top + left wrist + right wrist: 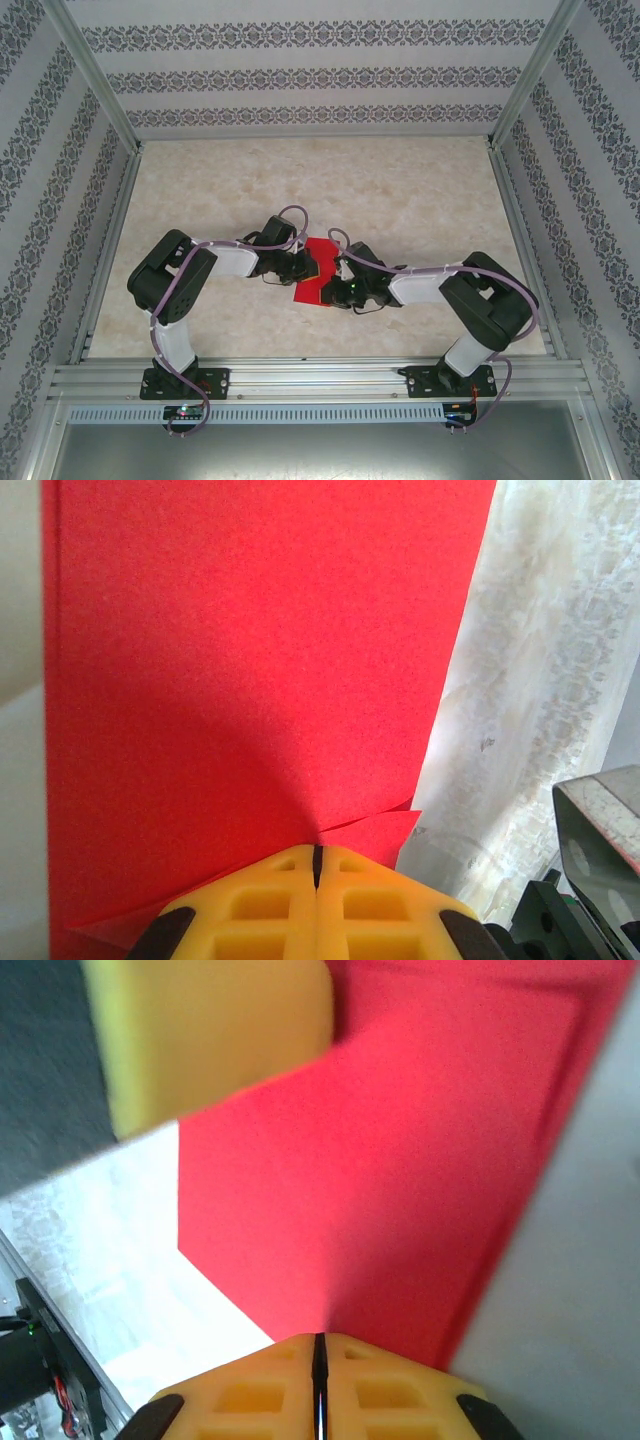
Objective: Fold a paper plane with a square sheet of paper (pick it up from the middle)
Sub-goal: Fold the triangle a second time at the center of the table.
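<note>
At 6 o'clock the left gripper (316, 854) has its yellow fingers pressed together on the near edge of the square sheet of paper (250, 660), which spreads red toward 12 and 9 o'clock, with pale marbled table (540, 680) at 3 o'clock and a grey metal part (600, 815) at 4 o'clock.

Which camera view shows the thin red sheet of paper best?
Left wrist view: the thin red sheet of paper appears large and sharp, both side edges visible. Right wrist: the paper looks blurrier. Top view: the paper is small, partly hidden.
</note>
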